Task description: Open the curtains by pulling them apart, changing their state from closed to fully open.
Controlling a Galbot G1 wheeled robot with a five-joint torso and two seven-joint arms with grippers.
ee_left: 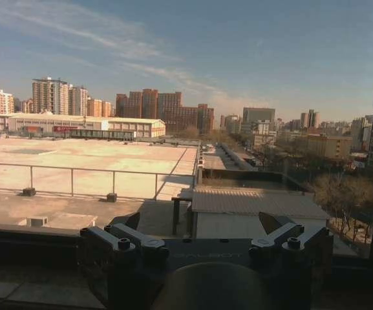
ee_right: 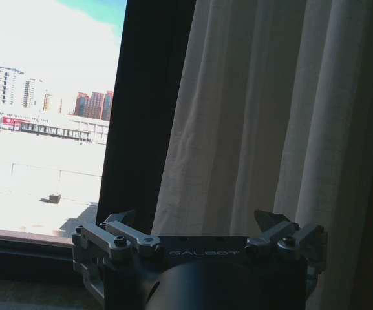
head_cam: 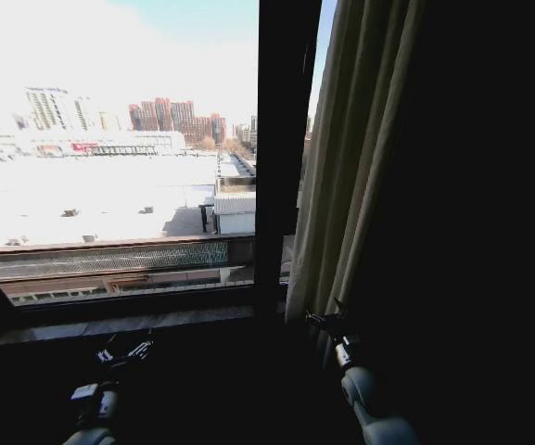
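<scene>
The right gripper [ee_right: 199, 223] stands with jaws spread wide and nothing between them, pointed at the curtain [ee_right: 257, 116], which hangs just ahead of it in bunched cream pleats beside the black window frame bar [ee_right: 147, 110]; the left gripper [ee_left: 202, 226], likewise wide open and empty, sits low before the window sill [head_cam: 109, 324], well apart from the curtain, facing bare glass.

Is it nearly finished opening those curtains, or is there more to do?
Mostly done, it seems: the window ahead is uncovered and the curtain is bunched to the right of the black frame bar. The right gripper sits at the curtain's lower edge, jaws open; the left gripper is low by the sill, open too. Any left-hand curtain is out of sight.
</scene>
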